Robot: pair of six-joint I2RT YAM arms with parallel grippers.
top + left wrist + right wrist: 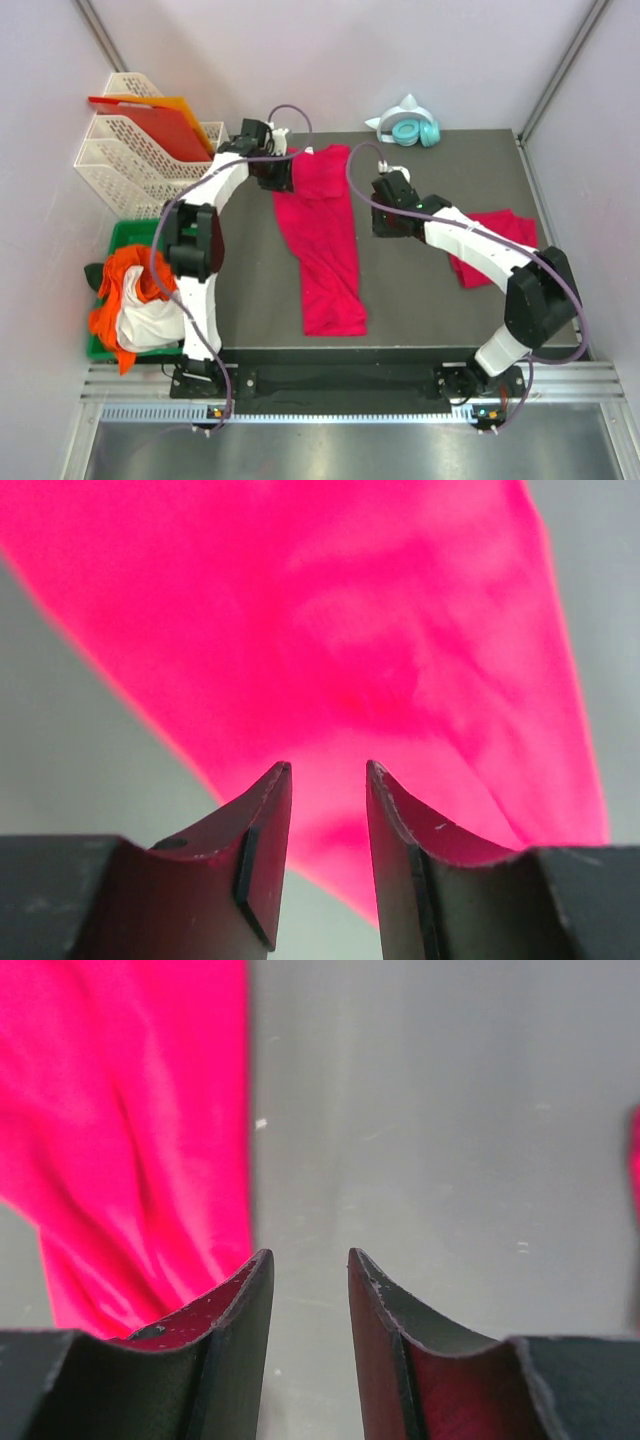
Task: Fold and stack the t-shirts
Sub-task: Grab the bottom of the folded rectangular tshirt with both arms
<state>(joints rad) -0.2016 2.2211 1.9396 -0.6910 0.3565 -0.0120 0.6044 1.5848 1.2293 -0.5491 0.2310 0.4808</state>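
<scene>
table [430, 300]: dark mat, carried both shirts; bare strip between them.
long t-shirt [325, 240]: lay mid-table, folded lengthwise into a narrow strip, collar end far, hem near the front edge. Probably needs the cross fold next.
second t-shirt [500, 228]: folded compactly at the right, partly under the right arm, well apart from the strip. Risk: the forearm sweeping over it could drag it off the edge.
clothes pile [130, 295]: orange and white, heaped in the green bin [125, 232] at the left, off the mat.
left gripper [327, 770]: above the strip's far left corner, fingers parted, nothing between them. Risk: pinching only the top layer would peel the lengthwise fold open.
right gripper [308, 1255]: fingers parted and empty, over bare mat just beside the strip's right edge. Risk: closing there catches no cloth; a one-sided lift would skew the fold.
</scene>
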